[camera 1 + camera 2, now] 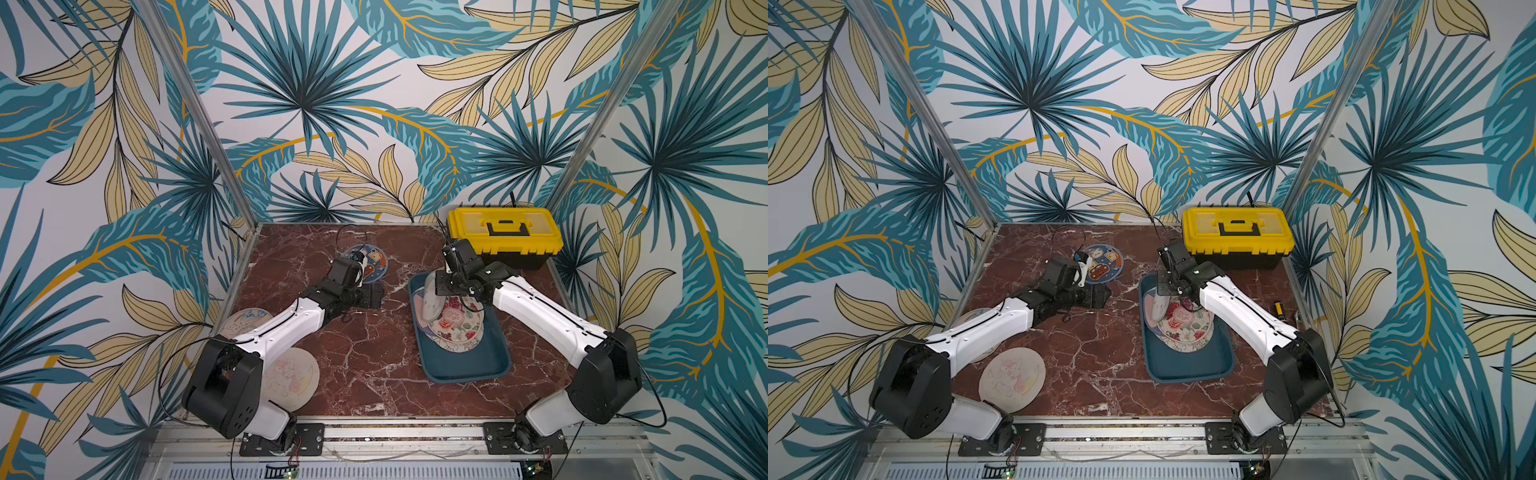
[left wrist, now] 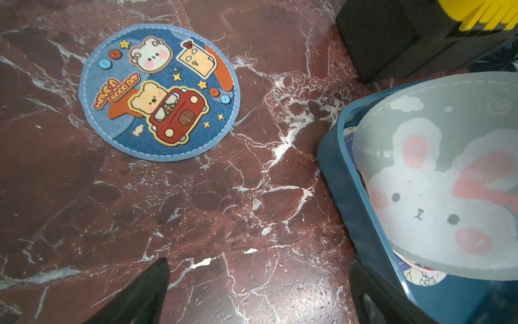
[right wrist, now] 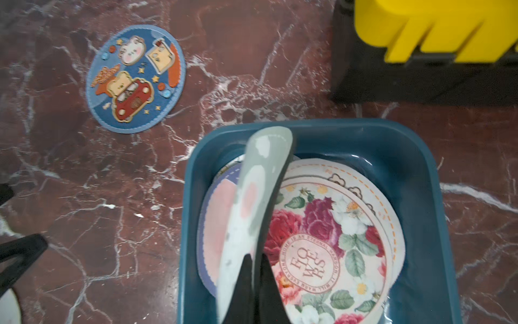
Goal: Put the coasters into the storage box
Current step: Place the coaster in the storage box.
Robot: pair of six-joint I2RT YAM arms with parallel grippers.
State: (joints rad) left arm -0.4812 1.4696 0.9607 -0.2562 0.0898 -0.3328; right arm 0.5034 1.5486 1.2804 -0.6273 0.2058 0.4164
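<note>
Right fingers (image 3: 244, 291) pinch a grey bunny coaster (image 3: 252, 202) on edge over the teal storage box (image 3: 420, 224), right of centre on the worktop (image 1: 353, 353), while left fingers (image 2: 145, 291) gape wide and empty near a blue coaster (image 1: 365, 259).

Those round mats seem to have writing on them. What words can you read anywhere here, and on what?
"HAVE A GOOD DAY": on the blue coaster.
"FLOWERS", split over three lines: middle of the floral coaster in the storage box.
"HOME IS AN ETERNAL HARBOR, IT WILL WARM EVERYONE": ringing that word.
Tiny lettering on the grey rabbit coaster: too small to read.
</note>
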